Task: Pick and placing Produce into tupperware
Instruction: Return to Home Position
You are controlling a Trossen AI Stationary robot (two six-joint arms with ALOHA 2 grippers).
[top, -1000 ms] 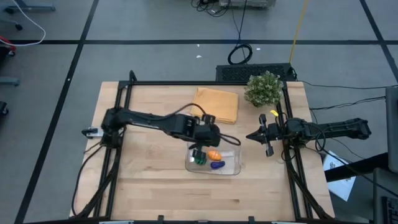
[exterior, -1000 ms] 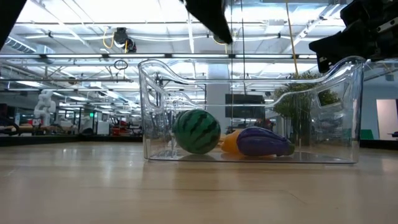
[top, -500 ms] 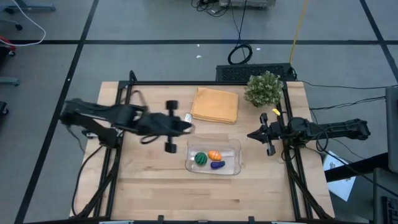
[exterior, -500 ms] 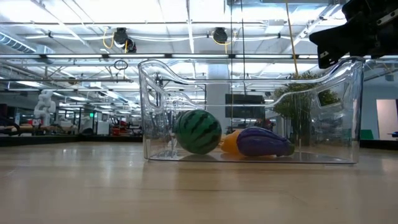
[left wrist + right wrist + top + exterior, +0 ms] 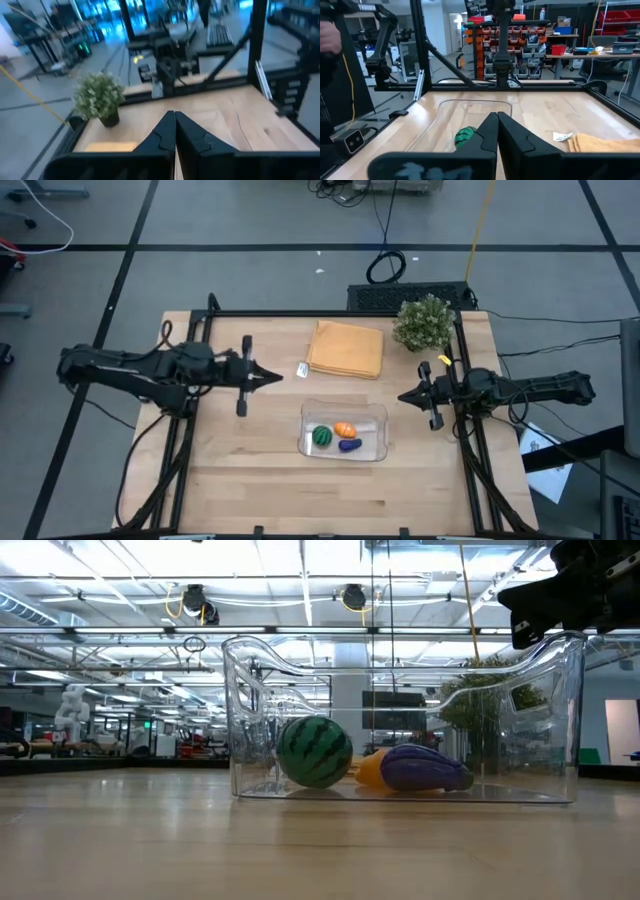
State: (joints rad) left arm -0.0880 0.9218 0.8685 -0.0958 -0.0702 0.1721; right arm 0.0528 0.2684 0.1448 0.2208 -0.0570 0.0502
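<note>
Versus a second ago: left arm is off the clear lidless rectangular plastic container and pulled back to the left part of the worktop. The left hand now hovers well apart from the container, pointing toward it, fingers pressed together and holding nothing. In the low view the dark arm part that hung above the container is gone. Right arm unchanged, parked at the worktop's right edge; right hand has its fingers together and is empty. The container is unmoved and sits upright on the worktop between the two hands, nearer the right one. Inside it, on the floor: dark-green striped round ball at the left end, orange rounded piece just beside it, and purple-blue elongated eggplant shape lying flat and touching the orange piece. The flat orange-tan folded cloth and bushy green potted plant stay at the far side of the worktop.
</note>
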